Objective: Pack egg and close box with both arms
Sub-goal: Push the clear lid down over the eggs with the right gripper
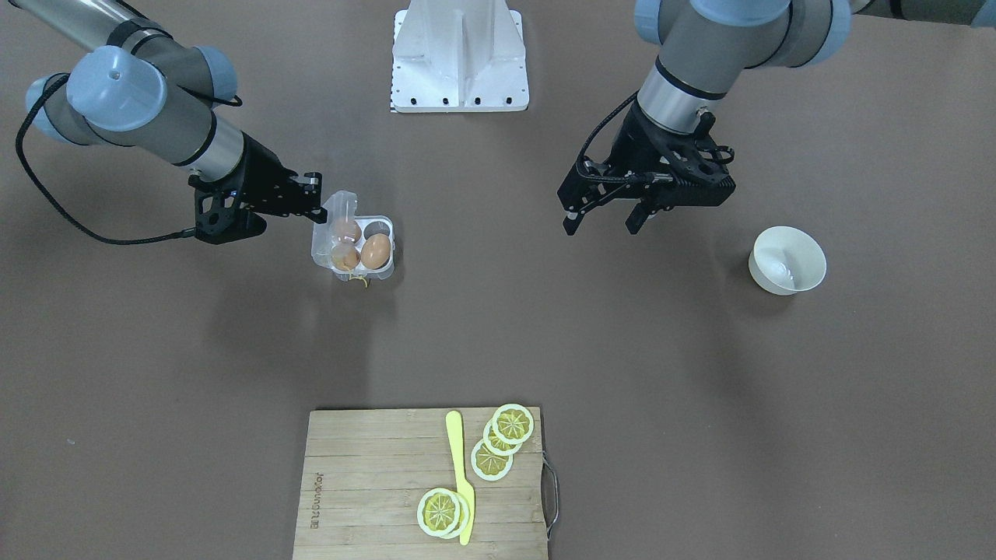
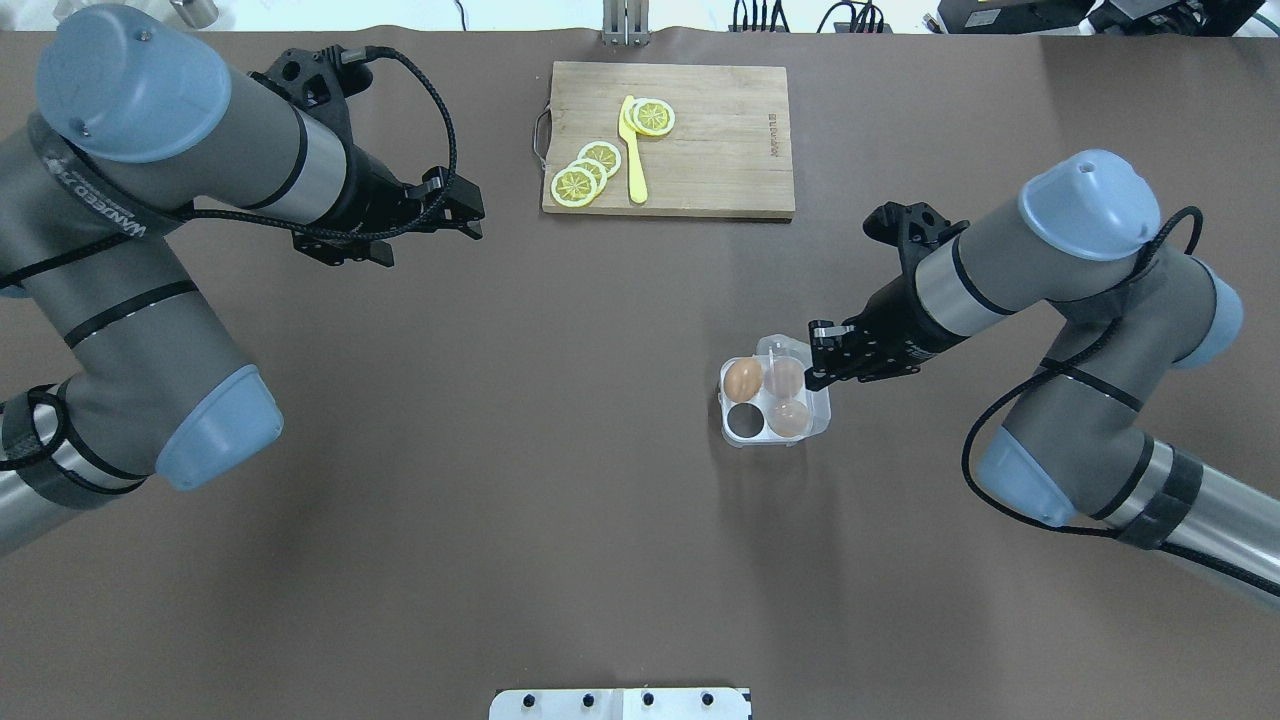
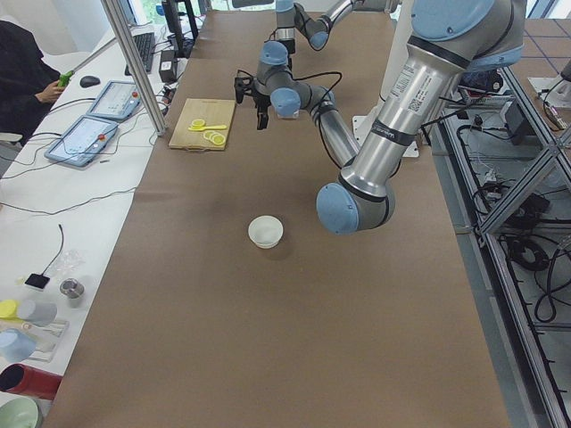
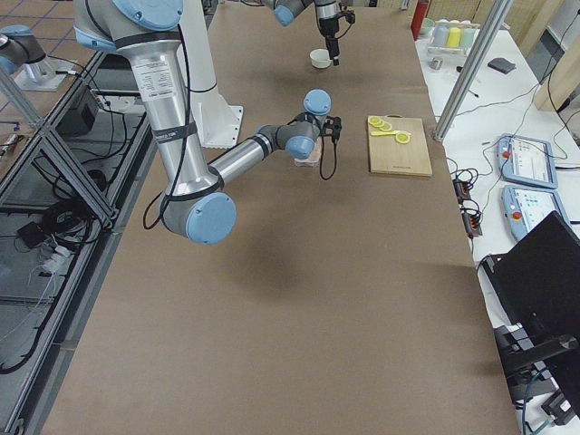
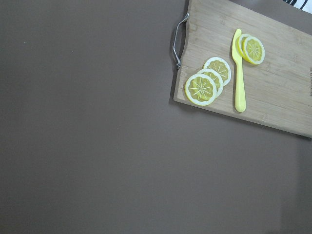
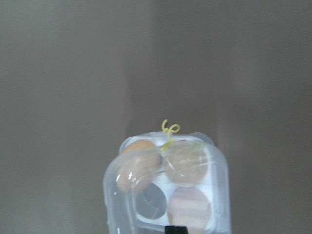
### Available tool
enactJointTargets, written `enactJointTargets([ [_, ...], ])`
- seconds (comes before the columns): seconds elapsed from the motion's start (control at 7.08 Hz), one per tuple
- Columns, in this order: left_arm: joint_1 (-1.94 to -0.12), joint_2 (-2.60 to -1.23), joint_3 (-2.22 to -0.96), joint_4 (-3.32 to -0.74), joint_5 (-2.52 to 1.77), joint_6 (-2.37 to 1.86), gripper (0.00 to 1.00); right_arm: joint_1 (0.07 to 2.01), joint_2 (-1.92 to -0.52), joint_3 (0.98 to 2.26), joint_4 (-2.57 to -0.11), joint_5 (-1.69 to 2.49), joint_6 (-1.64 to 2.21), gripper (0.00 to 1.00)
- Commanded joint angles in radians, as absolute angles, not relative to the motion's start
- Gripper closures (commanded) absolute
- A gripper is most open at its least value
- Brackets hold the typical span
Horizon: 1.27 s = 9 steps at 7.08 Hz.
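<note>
In the front view, the carton [image 1: 388, 227] was seen left of centre on the table. One egg [image 1: 376, 250] lay bare, two more were hazed under the half-lowered lid [image 1: 340, 208], and one cell was empty. The right gripper [image 1: 315, 204] was set at the lid's edge; whether its fingers were nipped on it could not be told. The left gripper [image 1: 604, 225] was held spread and empty, well apart. A stamp on the cutting board [image 1: 366, 482] seemed to read "joyoung".

From overhead, "WANDEED" was read on the left arm [image 2: 120, 330].

In the right wrist view, a yellow string [image 6: 169, 131] was seen curled at the carton's far rim. The lid would best be swung over slowly, with the base steadied by the other arm and the string kept clear.
</note>
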<state>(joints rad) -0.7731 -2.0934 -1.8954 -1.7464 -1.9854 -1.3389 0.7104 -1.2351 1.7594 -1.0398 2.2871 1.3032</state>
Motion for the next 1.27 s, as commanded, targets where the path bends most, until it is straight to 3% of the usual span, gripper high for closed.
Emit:
enactJointTargets([
  [0.0, -0.773, -2.059, -1.893, -1.797, -1.985, -1.339, 0.02, 0.678, -1.172, 1.734, -1.072, 2.241, 1.322, 1.0],
  [0.42, -0.782, -2.029, -1.898, -1.835, -2.017, -1.338, 0.02, 0.803, -1.126, 1.801, -1.144, 2.316, 1.384, 1.0],
  [0.56, -0.81, -2.028, -1.902, -1.829, -2.051, -1.336, 0.02, 0.874, -1.117, 1.825, -1.184, 2.36, 1.405, 0.78],
  [0.71, -0.819, -2.007, -1.902, -1.827, -2.059, -1.333, 0.02, 0.937, -1.117, 1.828, -1.218, 2.408, 1.408, 0.26],
  [0.85, -0.834, -1.979, -1.896, -1.827, -2.049, -1.281, 0.02, 1.003, -1.152, 1.829, -1.219, 2.417, 1.395, 0.0],
  [1.13, -0.993, -1.862, -1.91, -1.825, -2.083, -0.956, 0.02, 1.157, -1.251, 1.812, -1.28, 2.419, 1.102, 0.0],
])
